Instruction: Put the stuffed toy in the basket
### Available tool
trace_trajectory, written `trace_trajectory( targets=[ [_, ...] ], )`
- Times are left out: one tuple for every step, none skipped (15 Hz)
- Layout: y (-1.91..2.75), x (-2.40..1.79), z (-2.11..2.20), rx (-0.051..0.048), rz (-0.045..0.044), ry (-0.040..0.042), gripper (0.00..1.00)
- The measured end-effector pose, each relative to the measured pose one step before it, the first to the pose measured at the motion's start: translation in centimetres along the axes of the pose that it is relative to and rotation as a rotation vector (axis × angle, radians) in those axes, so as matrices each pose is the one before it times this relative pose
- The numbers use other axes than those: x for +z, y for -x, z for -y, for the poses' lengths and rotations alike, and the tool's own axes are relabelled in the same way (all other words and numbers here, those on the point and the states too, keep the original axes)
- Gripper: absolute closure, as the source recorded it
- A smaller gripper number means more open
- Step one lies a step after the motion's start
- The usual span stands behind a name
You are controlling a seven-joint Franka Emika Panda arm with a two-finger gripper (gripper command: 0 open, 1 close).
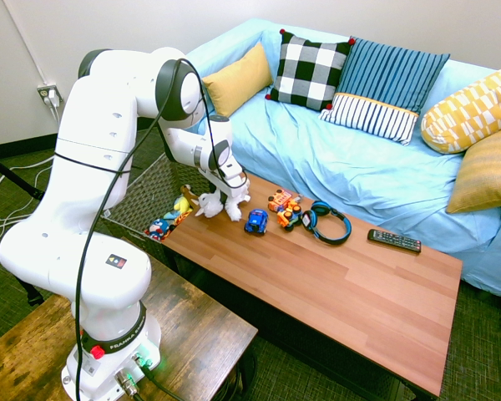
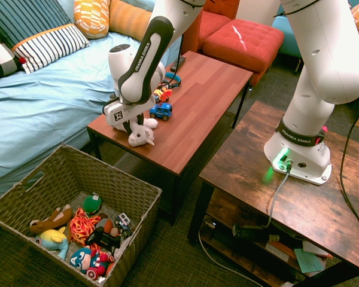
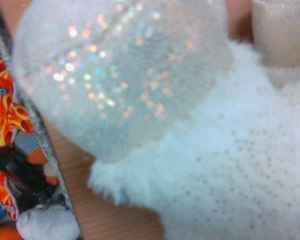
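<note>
White plush fills the wrist view: stuffed toy [image 3: 210, 165] sits at the table's [image 2: 209, 89] near-left end under my gripper [image 2: 133, 127] | fingers: can't tell | risk: floppy limb snags the basket [image 2: 137, 194] rim | long axis unclear, limbs splayed

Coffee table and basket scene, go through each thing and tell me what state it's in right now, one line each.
stuffed toy: on the coffee table's end near the basket, not yet in it.
tool: down at the stuffed toy; open or shut cannot be told.
basket: upright on the floor, holding other toys.
blue toy car: upright on the table, apart from the plush.
headphones: flat on the table.
remote: flat near the sofa-side edge.
</note>
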State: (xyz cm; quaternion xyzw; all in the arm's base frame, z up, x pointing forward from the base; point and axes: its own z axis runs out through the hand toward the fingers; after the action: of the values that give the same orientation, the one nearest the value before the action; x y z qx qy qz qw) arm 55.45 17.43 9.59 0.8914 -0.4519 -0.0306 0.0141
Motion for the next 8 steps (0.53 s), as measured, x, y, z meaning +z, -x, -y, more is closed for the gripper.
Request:
trace_trajectory(
  targets=[
    [0.443, -0.804, 0.296, -0.04184, -0.01051, -0.00521, 1.0],
    [0.735, -1.201, 0.588, -0.03664, -0.01403, -0.00541, 1.0],
    [0.938, -1.49, 0.815, -0.03456, -0.01575, -0.0041, 1.0],
    [1.112, -1.669, 1.1, -0.03512, -0.01254, -0.0038, 1.0],
    [1.147, -1.483, 1.24, -0.03365, -0.01274, -0.00193, 1.0],
    [1.17, -1.158, 1.404, -0.02784, -0.01129, -0.00257, 1.0],
    [1.441, -0.84, 1.609, -0.02448, -0.00797, -0.00367, 1.0],
    [1.78, -0.367, 1.765, -0.02512, -0.0046, -0.00377, 1.0]
  ],
)
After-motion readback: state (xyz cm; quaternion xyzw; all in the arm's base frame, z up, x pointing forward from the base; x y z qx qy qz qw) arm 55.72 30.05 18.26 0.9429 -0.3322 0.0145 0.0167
